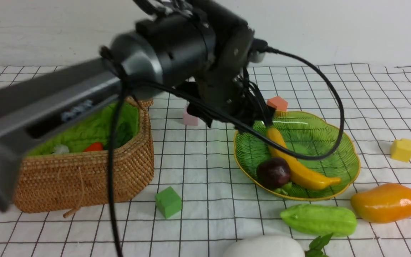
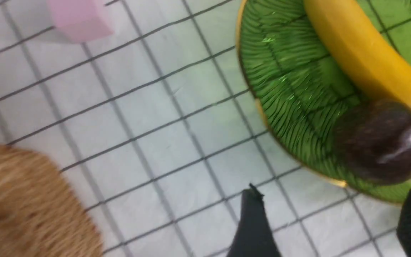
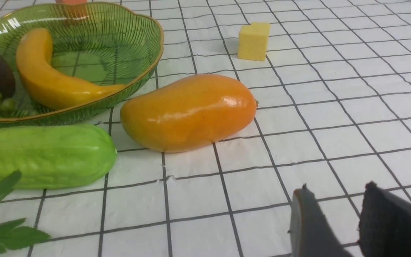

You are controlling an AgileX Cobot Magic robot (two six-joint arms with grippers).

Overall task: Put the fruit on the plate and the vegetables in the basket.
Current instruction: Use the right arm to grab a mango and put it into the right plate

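Watch the cable on your left arm: in the front view it loops across the plate [image 1: 334,132] and in front of the banana [image 1: 298,160], so a careless pull back could snag the gold rim or roll the banana and the mangosteen [image 1: 273,172] out of the dish. The mango [image 1: 386,202] lies on the counter just beside the plate, near the gourd [image 1: 318,219]. It is glossy and plump, so a shallow bite would likely squirt it away. The radish [image 1: 262,248] waits at the near edge, half out of view. The carrot [image 1: 94,146] shows inside the basket [image 1: 84,178].

Your left pincer [image 2: 334,200] hangs by the plate's rim near the mangosteen, jaws well apart, holding and touching nothing. Your right pincer [image 3: 337,192] hovers over bare counter short of the mango, with only a narrow gap and empty; you would need it much wider for that fruit
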